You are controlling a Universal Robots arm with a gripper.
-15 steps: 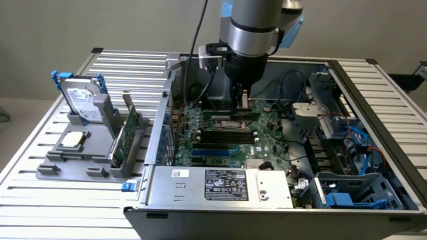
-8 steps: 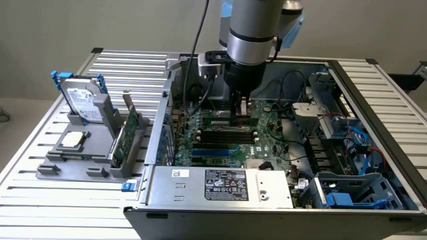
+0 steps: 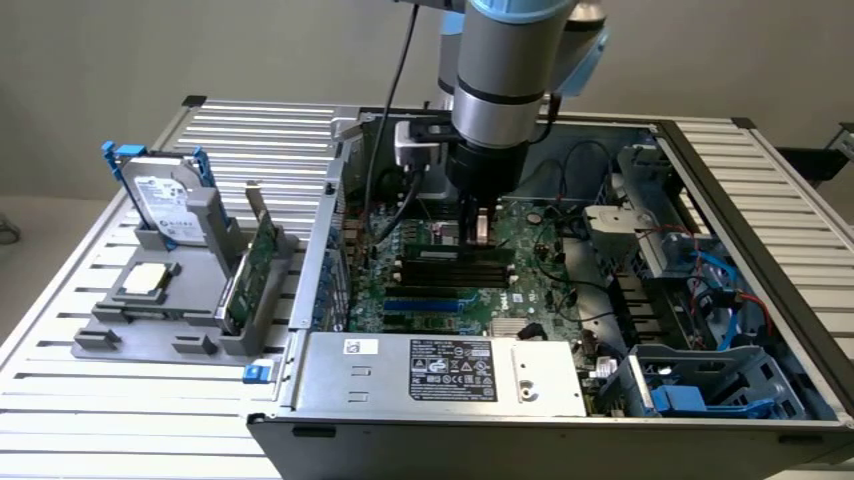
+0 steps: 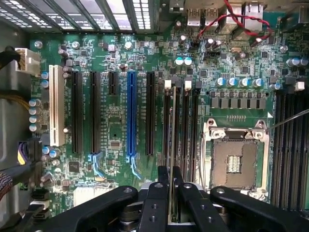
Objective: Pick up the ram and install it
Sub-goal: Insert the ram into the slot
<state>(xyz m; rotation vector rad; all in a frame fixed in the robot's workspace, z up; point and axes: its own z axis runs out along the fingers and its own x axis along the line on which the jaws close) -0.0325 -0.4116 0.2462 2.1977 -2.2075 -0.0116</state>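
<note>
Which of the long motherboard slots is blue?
The blue slot, the single one of that colour: black slots flank it, and the white slot ends the row. The gripper holds the ram over other black slots.

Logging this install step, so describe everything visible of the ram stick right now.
The ram shows edge-on in the wrist view: a thin, straight, pale sliver, its faces hidden. It is clamped between the gripper's black fingers and runs lengthwise along the black memory slots beside the empty processor socket. Whether it touches a slot cannot be told.
</note>
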